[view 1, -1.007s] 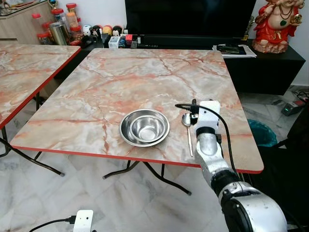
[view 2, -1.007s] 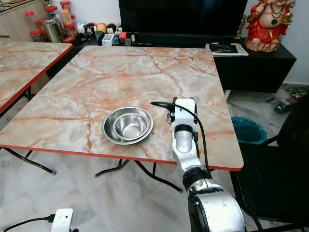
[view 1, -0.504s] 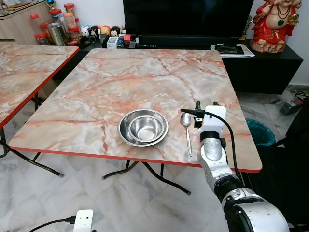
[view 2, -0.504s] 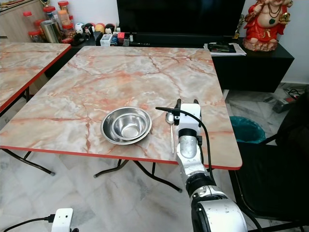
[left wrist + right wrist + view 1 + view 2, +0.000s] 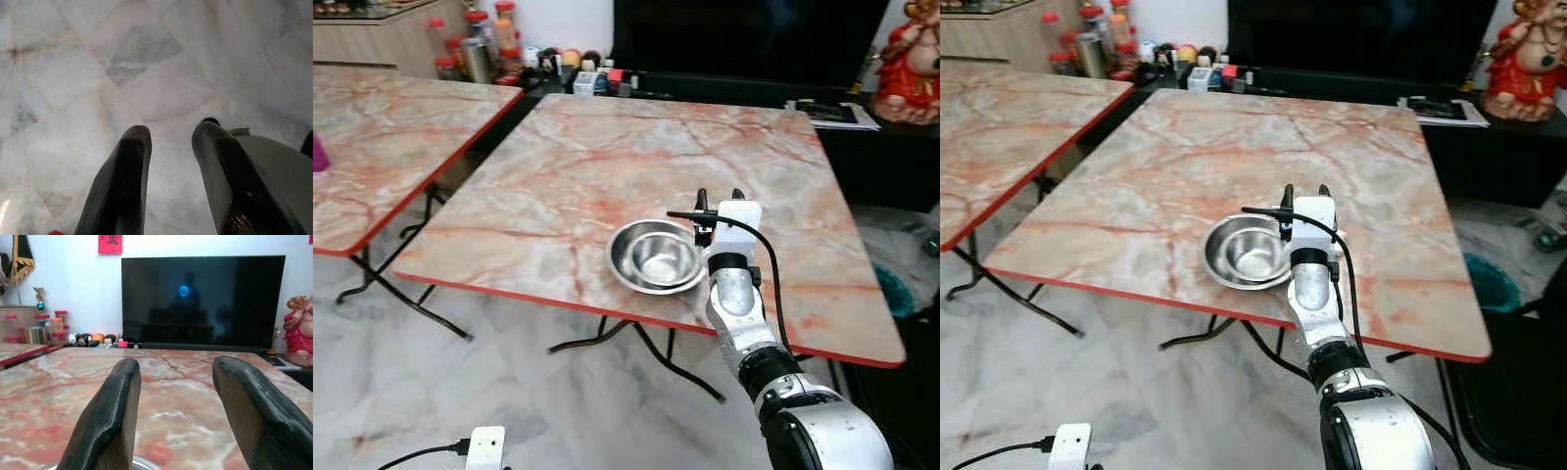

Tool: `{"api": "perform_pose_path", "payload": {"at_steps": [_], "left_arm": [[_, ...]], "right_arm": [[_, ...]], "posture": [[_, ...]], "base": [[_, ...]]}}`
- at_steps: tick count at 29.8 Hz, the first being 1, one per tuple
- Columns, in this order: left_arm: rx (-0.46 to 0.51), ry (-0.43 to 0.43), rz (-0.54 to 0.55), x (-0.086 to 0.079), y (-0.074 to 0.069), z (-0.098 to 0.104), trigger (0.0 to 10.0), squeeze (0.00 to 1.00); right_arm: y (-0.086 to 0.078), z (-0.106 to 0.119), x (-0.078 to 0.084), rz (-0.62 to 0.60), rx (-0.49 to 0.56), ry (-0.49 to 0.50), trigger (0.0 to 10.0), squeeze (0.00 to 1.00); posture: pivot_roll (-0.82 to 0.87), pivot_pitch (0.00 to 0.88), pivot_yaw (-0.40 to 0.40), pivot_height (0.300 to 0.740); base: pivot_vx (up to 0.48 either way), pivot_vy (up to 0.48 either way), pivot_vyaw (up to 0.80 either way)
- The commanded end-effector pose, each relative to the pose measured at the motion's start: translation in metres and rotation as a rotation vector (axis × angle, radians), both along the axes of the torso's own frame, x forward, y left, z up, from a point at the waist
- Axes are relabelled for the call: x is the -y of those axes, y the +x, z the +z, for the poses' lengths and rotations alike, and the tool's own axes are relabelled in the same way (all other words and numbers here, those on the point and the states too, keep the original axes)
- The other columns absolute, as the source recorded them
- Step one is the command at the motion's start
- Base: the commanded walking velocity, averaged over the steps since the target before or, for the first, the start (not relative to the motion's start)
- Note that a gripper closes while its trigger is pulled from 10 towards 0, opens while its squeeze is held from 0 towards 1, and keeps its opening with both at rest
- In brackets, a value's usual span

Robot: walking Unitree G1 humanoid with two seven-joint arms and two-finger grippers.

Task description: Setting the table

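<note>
Steel bowls [image 5: 656, 257], one nested inside the other, sit on our marble table [image 5: 607, 157] near its red front edge. Our right gripper [image 5: 719, 199] hovers well above the table at the bowls' right rim, fingers [image 5: 108, 418] spread apart with nothing between them, pointing toward the television [image 5: 203, 301]. Our left gripper [image 5: 168, 134] hangs over the marble floor [image 5: 73, 73], its fingers [image 5: 128, 171] parted and empty. A second table [image 5: 382, 137] stands to our left.

television [image 5: 203, 296] dark, on low black cabinet [image 5: 862, 147] | red statue [image 5: 299, 330] at its end | jars [image 5: 1087, 39] beside second marble surface [image 5: 382, 147]
</note>
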State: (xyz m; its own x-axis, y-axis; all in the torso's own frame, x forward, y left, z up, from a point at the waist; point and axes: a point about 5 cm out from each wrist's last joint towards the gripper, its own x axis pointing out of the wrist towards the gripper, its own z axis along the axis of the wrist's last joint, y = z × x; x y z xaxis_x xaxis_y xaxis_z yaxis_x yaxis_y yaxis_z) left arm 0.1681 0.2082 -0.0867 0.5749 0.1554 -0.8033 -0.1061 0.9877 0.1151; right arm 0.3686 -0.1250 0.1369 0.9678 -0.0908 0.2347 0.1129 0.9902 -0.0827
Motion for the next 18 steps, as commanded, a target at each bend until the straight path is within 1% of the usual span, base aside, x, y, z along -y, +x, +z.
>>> {"api": "perform_pose_path", "payload": {"at_steps": [1,4,5,6,8,10,18], "left_arm": [[-0.003,0.006,0.013,-0.003,-0.002,0.000,10.0,0.00],[-0.002,0.010,0.011,-0.004,-0.001,0.000,10.0,0.00],[-0.001,0.012,0.010,-0.005,-0.001,0.001,10.0,0.00],[-0.001,0.012,0.010,-0.005,-0.001,0.001,10.0,0.00],[0.000,0.013,0.010,-0.006,0.000,0.001,10.0,0.00],[0.000,0.014,0.011,-0.006,0.000,0.001,10.0,0.00],[-0.002,0.014,0.012,-0.006,-0.001,0.001,10.0,0.00]], "right_arm": [[0.000,0.004,-0.004,0.006,0.024,0.016,10.0,0.00],[-0.001,0.001,-0.007,0.013,0.003,0.017,10.0,0.00],[-0.002,-0.001,-0.012,0.025,-0.002,0.021,10.0,0.00],[-0.002,-0.001,-0.012,0.025,-0.002,0.021,10.0,0.00],[-0.005,-0.004,-0.018,0.044,-0.010,0.024,10.0,0.00],[-0.006,-0.007,-0.021,0.049,-0.017,0.027,10.0,0.00],[-0.008,-0.013,-0.021,0.061,-0.046,0.020,10.0,0.00]], "posture": [[0.05,0.000,0.008,0.740],[0.05,0.000,0.014,0.740],[0.05,0.000,0.014,0.740],[0.05,0.000,0.014,0.740],[0.05,0.000,0.016,0.740],[0.05,0.000,0.016,0.740],[0.05,0.000,0.013,0.740]], "base": [[0.000,0.480,0.00],[0.000,0.480,0.00],[0.000,0.480,0.00],[0.000,0.480,0.00],[0.000,0.480,0.00],[0.000,0.480,0.00],[0.000,0.480,0.00]]}}
